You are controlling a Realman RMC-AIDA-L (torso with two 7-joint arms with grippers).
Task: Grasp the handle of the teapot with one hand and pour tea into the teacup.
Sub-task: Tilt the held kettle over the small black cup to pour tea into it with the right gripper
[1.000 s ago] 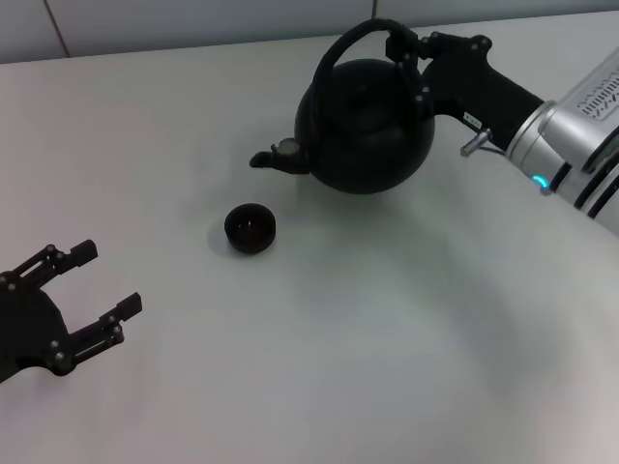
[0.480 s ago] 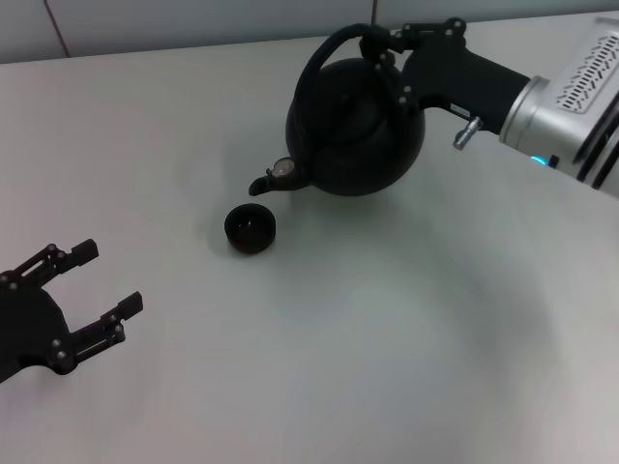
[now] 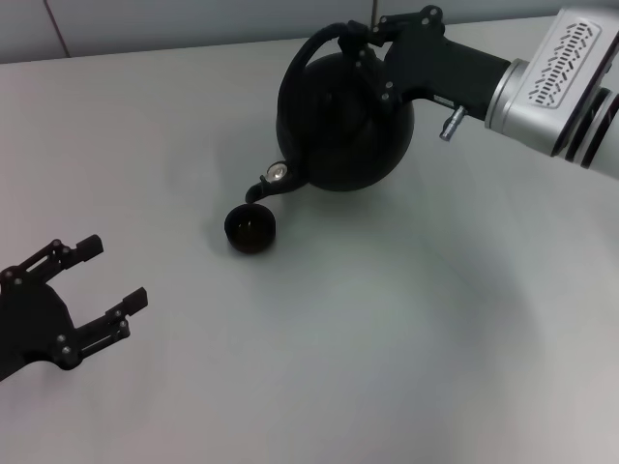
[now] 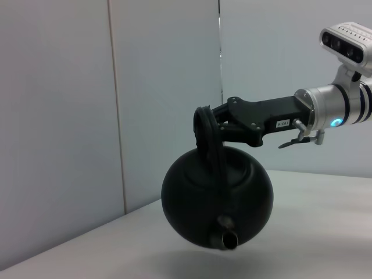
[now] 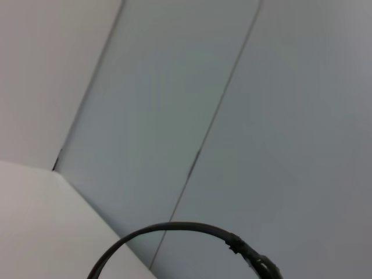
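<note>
The round matte-black teapot hangs in the air, tilted, its short spout pointing down just above the small black teacup on the white table. My right gripper is shut on the black arched handle at its top. In the left wrist view the teapot hangs clear of the table, with the handle held by the right gripper. My left gripper is open and empty at the table's near left, parked.
The white table runs back to a grey panelled wall. The teapot's black handle arcs across the right wrist view in front of the wall.
My right gripper has carried the teapot left and tilted it further. The spout has dropped from beside the teacup to just over it. The left arm has barely moved.
</note>
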